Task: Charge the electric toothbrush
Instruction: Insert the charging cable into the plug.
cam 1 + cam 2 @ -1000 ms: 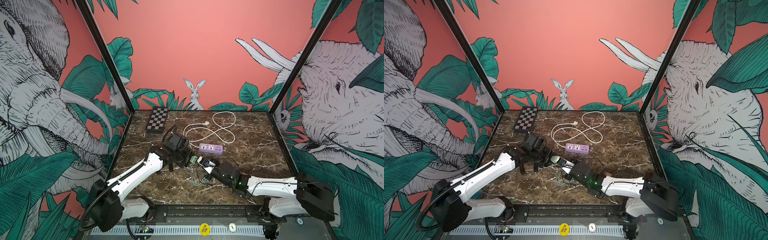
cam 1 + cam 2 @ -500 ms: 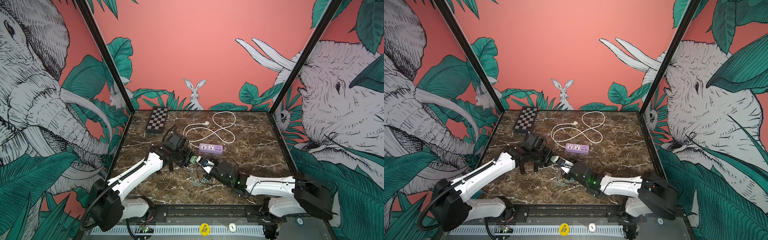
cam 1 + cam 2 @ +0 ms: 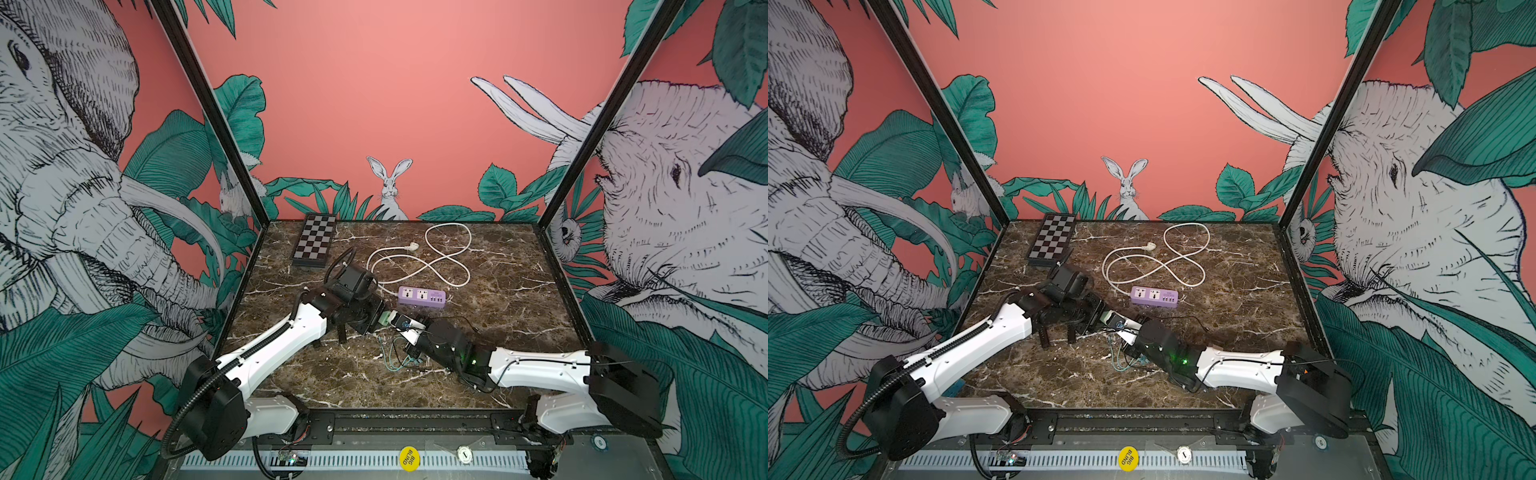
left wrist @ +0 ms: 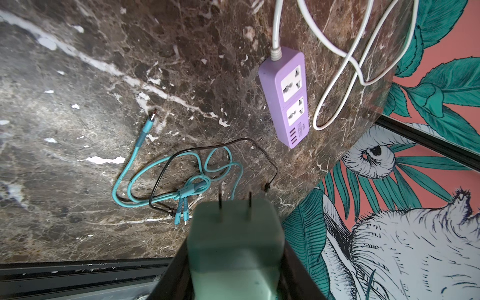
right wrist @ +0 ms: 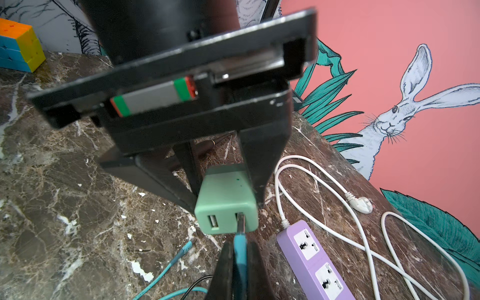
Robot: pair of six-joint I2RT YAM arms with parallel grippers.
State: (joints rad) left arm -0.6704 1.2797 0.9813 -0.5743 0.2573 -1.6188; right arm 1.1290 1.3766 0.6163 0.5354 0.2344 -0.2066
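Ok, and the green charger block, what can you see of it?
The green charger block is a mint, matte plastic cube with rounded edges. One face carries two flat metal prongs; the opposite face has two USB ports, one empty, one taking the teal cable's plug. The left gripper clamps its sides, holding it above the marble table; the right gripper is shut on that plug.

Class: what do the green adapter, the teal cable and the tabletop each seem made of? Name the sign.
Green adapter: likely moulded plastic, matt, rounded edges; two thin metal-looking prongs. Teal cable: likely rubbery sheath, smooth, lying in loose loops. Tabletop: brown marble look with white veins; real stone or print, cannot tell.
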